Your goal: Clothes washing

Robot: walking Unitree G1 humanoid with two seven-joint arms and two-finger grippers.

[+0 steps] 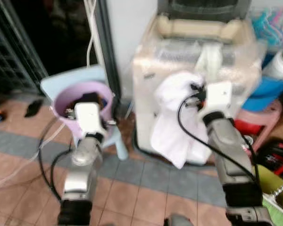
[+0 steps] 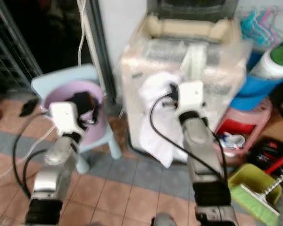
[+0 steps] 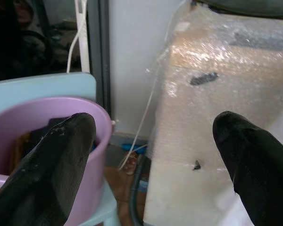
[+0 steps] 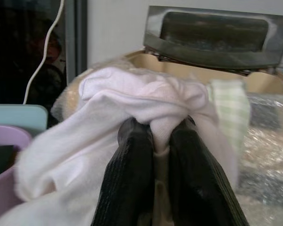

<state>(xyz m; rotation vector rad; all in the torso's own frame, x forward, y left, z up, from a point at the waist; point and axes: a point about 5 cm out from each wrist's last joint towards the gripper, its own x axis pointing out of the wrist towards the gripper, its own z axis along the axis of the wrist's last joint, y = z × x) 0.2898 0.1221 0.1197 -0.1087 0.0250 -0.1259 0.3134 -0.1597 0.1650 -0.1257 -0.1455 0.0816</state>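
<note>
- In front of the bubble-wrapped washing machine [image 1: 198,70], held up at its front face: right gripper [image 4: 161,141], pinched tight on a white garment [image 1: 177,117], cloth bunched between the two black fingers [image 4: 129,183].
- Draped down from that grip, hanging against the machine's front almost to the tiled floor [image 1: 146,188].
- At the machine's top, behind the bunched cloth: open dark lid [image 4: 212,35], plus a pale green checked cloth [image 4: 228,110] lying over the rim.
- To the robot's left, near the machine: purple basin [image 1: 70,96] seated on a light blue plastic chair [image 1: 85,77], dark clothing [image 1: 87,99] inside it.
- Just above the basin's near rim: left gripper [image 3: 155,155], spread wide, nothing between the fingertips [image 3: 61,155].
- Behind the basin: dark doorway with a white cord [image 1: 90,33] hanging beside the frame.
- On the robot's right, past the machine: blue container [image 1: 269,89], pink stool [image 1: 262,117], coloured hangers [image 2: 259,23], green dustpan [image 2: 254,188].
- Black cables looped along both silver arms.
</note>
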